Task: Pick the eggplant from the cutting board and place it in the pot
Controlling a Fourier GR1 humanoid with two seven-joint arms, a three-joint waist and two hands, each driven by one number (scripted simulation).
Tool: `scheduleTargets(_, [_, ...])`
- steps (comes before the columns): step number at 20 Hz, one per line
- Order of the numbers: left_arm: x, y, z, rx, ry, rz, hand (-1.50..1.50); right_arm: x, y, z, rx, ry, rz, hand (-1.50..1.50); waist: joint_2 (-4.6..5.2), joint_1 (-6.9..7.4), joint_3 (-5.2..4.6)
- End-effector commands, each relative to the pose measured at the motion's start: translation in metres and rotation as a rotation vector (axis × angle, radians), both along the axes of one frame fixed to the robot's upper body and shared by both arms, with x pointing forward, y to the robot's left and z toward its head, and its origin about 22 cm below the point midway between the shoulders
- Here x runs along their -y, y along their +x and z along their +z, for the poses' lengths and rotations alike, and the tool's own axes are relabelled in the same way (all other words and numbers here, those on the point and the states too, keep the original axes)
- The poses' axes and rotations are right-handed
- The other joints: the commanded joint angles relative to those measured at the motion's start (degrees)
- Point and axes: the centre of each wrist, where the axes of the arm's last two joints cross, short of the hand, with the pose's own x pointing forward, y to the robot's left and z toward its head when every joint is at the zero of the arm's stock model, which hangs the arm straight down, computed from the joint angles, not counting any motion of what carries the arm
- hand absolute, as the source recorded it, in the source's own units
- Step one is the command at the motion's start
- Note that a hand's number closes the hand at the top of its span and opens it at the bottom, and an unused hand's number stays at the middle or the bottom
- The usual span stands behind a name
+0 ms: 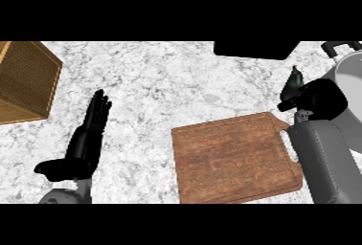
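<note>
the marbled surface carried a bare cutting board and, at the right edge, the pot. the right hand was curled round the eggplant, whose dark tip stuck out above the fingers, just beside the pot's rim. a low carry could knock the eggplant on that rim and tip it out. the left hand rested at left, fingers straight and together.
</note>
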Motion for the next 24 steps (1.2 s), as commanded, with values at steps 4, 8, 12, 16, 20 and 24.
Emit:
scheduleTargets(4, [0.02,0.008,0.011,0.035,0.002,-0.084,0.0,0.057,0.049,0.08,0.044,-0.162,-0.278,1.5,1.05,4.11,-0.07])
scheduleTargets(8, [0.019,0.008,0.01,0.024,0.007,-0.106,0.0,0.078,0.061,0.113,0.022,-0.253,-0.402,1.5,1.04,5.79,-0.21])
scheduleTargets(12, [0.031,0.007,0.007,0.016,0.0,-0.121,0.0,0.085,0.069,0.122,-0.003,-0.304,-0.492,1.5,1.04,5.61,-0.12])
scheduleTargets(16, [0.028,0.01,0.011,0.02,0.003,-0.099,0.0,0.095,0.074,0.14,-0.005,-0.322,-0.59,1.5,0.69,5.34,-0.08])
scheduleTargets(20, [0.03,0.008,0.001,0.013,0.01,-0.091,0.0,0.104,0.074,0.133,-0.012,-0.331,-0.655,1.5,0.8,4.23,0.0])
scheduleTargets(24, [0.024,0.01,0.005,0.017,0.006,-0.062,0.0,0.108,0.075,0.128,-0.029,-0.328,-0.705,1.5,0.06,3.12,0.09])
